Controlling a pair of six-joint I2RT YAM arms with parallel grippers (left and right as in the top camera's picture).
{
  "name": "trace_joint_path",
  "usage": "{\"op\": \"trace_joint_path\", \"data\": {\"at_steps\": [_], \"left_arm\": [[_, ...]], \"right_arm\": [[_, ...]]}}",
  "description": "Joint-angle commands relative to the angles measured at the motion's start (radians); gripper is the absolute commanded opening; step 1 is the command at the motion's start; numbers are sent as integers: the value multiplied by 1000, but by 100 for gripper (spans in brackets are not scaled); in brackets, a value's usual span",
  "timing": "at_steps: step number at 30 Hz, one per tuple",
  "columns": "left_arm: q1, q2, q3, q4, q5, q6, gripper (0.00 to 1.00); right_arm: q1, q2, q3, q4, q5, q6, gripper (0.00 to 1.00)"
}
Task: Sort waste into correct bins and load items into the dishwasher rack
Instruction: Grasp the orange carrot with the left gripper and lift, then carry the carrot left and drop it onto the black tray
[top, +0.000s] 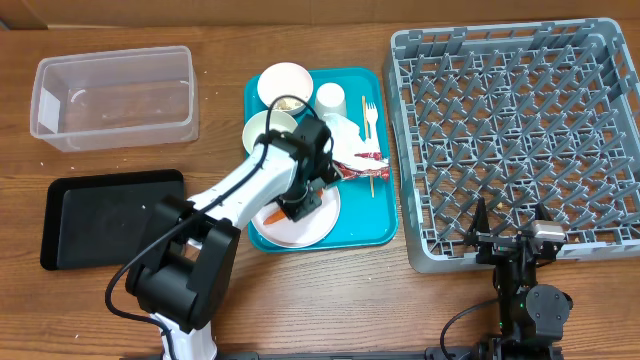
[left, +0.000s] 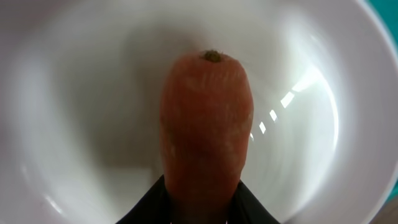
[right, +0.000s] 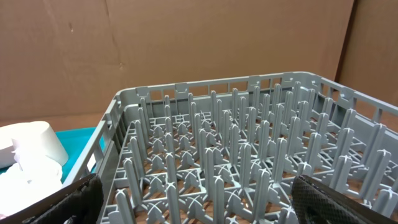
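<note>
Against the white plate (left: 74, 93), the carrot (left: 205, 124) sits pinched in the left tool (left: 204, 210).

Left end effector (top: 298, 207) clamped, right (right: 194, 190) spread

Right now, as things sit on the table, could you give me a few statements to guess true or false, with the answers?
1. The grey rack already holds dishes. False: only its upright pegs show.
2. The left hand is at the carrot over the white plate. True.
3. The clear tub has rubbish in it. False: it looks empty.
4. The fork lies on the teal tray. True.
5. The right hand holds the cup. False: it is open and empty by the rack's near edge, and the cup stands on the teal tray.
</note>
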Motion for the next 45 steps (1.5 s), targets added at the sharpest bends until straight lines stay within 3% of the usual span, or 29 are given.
{"op": "trace_joint_path", "data": {"at_steps": [1,8,11,15,21,27,33,45], "left_arm": [[27,3,169,-90,74,-54,4],[143,2,475,-350,85,-188,4],[222,-7,520,-408,86,-256,4],[370,-26,522,-426,131,-346,4],[667,-26,521,-425,395,-356,4],[909,-26,521,-460,411,-386,4],[1035,-26,510,-492,411,-403,4],[1218,-26,448,-472,375,-742,4]], "right_arm": [[-2,-10,-10,7,9,-4,100],[-2,-10,-10,7,9,-4,100],[-2,-10,-10,7,9,-4,100],[-2,-10,-10,7,9,-4,100],[-2,-10,-10,7,9,-4,100],[-2,-10,-10,7,9,-4,100],[-2,-10,-10,7,9,-4,100],[-2,-10,-10,7,9,-4,100]]}}
